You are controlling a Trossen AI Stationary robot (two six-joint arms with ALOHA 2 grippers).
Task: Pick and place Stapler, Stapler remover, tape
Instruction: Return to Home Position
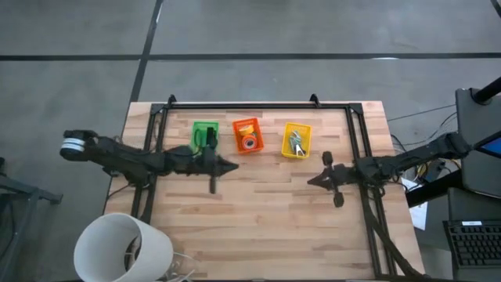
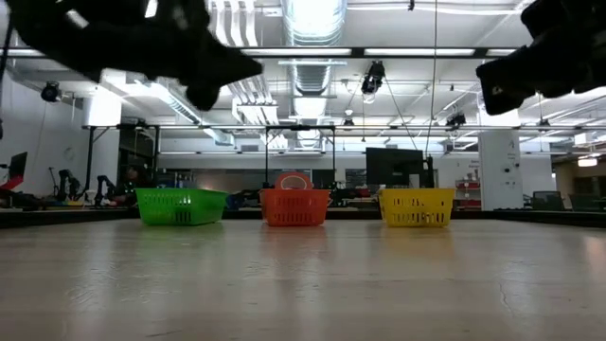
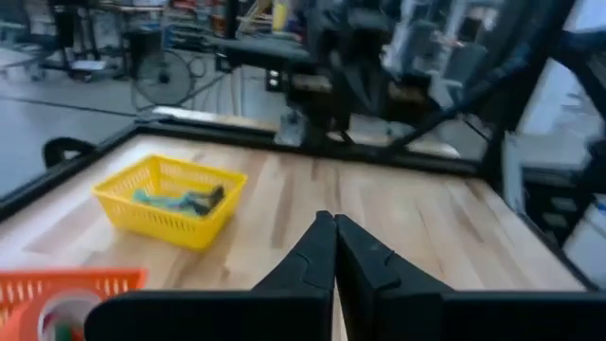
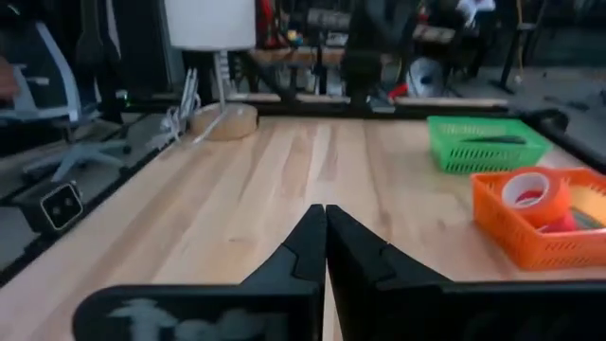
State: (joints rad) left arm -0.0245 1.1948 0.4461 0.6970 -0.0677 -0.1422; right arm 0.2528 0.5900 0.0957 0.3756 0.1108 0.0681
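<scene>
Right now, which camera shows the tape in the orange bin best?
Right wrist view: the tape roll shows close up in the orange bin. High view shows it tiny from above, low view only its top above the rim, left wrist view a cropped edge.

The table [image 1: 266, 211] is pale jointed wood planks, smooth with a soft sheen. At its twelve o'clock edge the green bin [image 2: 180, 206], orange bin [image 2: 294, 208] and yellow bin [image 2: 416, 208] are latticed plastic — the tape roll [image 4: 535, 192] in the orange one is glossy. The left gripper [image 3: 333, 220] and right gripper [image 4: 320, 210] look matt black.
</scene>
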